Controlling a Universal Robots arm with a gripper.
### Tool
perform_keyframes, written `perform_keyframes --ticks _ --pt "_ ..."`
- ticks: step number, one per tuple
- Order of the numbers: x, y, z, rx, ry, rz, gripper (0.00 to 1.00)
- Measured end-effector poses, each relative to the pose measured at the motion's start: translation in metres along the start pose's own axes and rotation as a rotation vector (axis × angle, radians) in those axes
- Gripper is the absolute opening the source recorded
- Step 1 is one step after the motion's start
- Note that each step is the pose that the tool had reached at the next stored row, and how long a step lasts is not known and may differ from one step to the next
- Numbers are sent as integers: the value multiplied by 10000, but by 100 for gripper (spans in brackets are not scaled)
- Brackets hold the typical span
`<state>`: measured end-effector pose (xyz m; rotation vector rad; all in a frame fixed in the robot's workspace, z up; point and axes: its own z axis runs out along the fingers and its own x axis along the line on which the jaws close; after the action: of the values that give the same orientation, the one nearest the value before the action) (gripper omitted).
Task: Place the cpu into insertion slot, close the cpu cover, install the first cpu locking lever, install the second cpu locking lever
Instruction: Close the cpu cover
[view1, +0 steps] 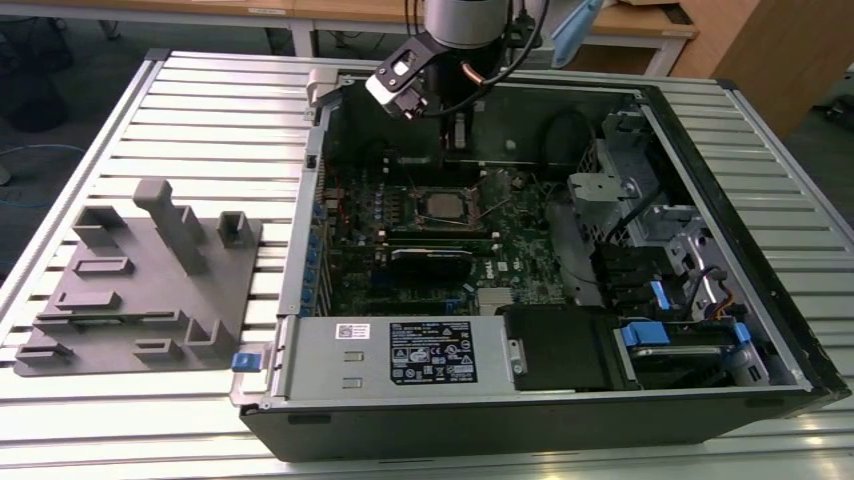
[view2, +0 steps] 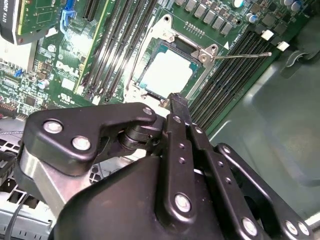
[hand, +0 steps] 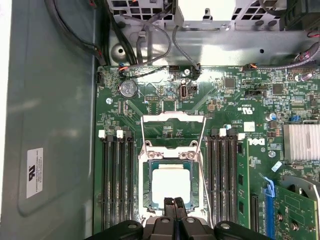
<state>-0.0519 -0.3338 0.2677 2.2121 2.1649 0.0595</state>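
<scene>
- The end effector (hand: 175, 202) has its fingers pressed together with nothing between them. In both wrist views its tips (view2: 176, 98) stand over one edge of the insertion slot (hand: 148, 187).
- The cpu (hand: 171, 185) lies flat inside the insertion slot with its silvery top up, just beside the tips and not gripped.
- The cpu cover (view2: 150, 47) stands open at one side of the slot.
- A thin wire locking lever (view2: 242, 55) juts out from a corner of the slot.
- In the exterior view, the slot sits inside an open computer case (view1: 534, 420) on the desk (view1: 200, 110).
</scene>
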Motion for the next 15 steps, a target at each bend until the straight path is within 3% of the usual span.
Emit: perform_keyframes --ticks 15 --pt "1 40 -1 2 -3 0 11"
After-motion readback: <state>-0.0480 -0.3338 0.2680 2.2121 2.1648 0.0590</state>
